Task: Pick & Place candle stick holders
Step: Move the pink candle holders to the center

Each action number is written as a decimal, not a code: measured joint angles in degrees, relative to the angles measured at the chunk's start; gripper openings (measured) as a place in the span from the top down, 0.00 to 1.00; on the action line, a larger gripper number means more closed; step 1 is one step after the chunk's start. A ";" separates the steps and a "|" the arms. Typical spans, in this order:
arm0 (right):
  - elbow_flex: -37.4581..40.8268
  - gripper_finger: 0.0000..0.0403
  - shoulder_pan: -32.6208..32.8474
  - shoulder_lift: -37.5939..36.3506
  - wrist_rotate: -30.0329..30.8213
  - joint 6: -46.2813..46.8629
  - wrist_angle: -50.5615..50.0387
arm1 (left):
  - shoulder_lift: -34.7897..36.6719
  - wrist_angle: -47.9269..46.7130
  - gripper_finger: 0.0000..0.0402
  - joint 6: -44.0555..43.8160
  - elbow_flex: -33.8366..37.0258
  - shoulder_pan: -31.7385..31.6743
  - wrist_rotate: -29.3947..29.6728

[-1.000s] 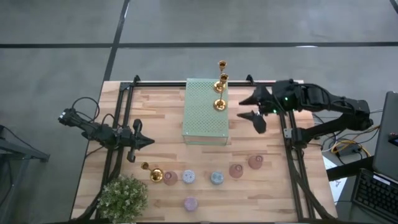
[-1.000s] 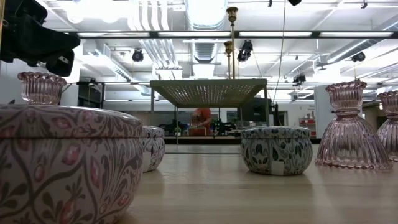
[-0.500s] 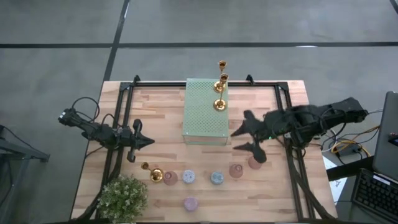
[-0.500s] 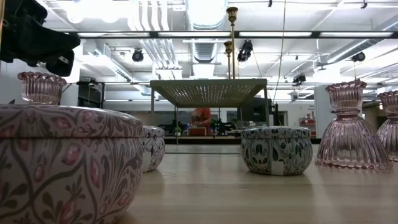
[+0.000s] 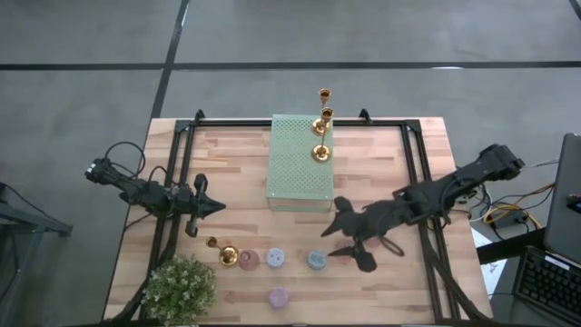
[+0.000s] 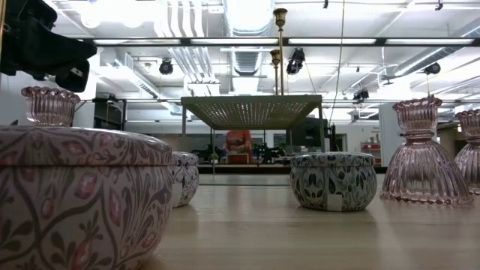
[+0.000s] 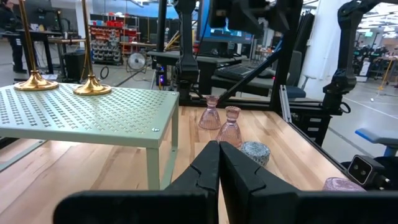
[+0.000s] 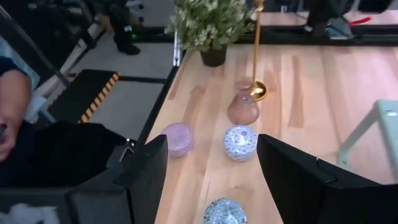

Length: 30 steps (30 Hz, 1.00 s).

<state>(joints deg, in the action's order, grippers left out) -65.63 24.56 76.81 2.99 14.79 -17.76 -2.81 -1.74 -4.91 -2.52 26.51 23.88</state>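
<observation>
High view counts: two tall shiny gold candlestick holders (image 5: 320,153) stand in a line along the right side of the pale green perforated metal stand (image 5: 299,163), the farthest at its back edge. A third gold holder (image 5: 227,255) stands on the bare wooden table (image 5: 236,163) near the front, just beside the leafy green potted plant (image 5: 179,287) at the front left corner. Along the front runs a row of squat round pieces: a pink glass holder (image 5: 249,261), a pale patterned tin (image 5: 275,260) and a bluish patterned tin (image 5: 316,261), with one lilac round tin (image 5: 278,297) alone, nearest the front edge. Anything farther right in that row is hidden under the right arm.

The right gripper (image 5: 349,239) hangs above the right end of the row, its jaws spread wide apart and holding nothing. The left gripper (image 5: 218,207) waits at the left side of the table, jaws pressed together and empty.

Bare wood lies open to the left of the stand and between the stand and the front row. Black rails (image 5: 177,173) border both sides.
</observation>
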 joint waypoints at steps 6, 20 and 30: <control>0.44 0.43 0.73 6.07 0.11 -1.85 4.73 | 0.00 0.01 0.97 -0.01 0.01 0.01 0.01; 0.44 0.45 1.12 8.89 0.00 -2.39 2.92 | -0.01 0.01 0.97 -0.01 0.01 0.01 0.00; 0.40 0.46 3.40 1.47 3.35 5.99 -21.61 | -0.01 0.02 0.97 -0.02 0.00 0.00 0.00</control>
<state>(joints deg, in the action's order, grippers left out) -65.23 27.95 78.28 6.34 20.78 -39.38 -2.82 -1.72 -4.93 -2.52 26.51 23.88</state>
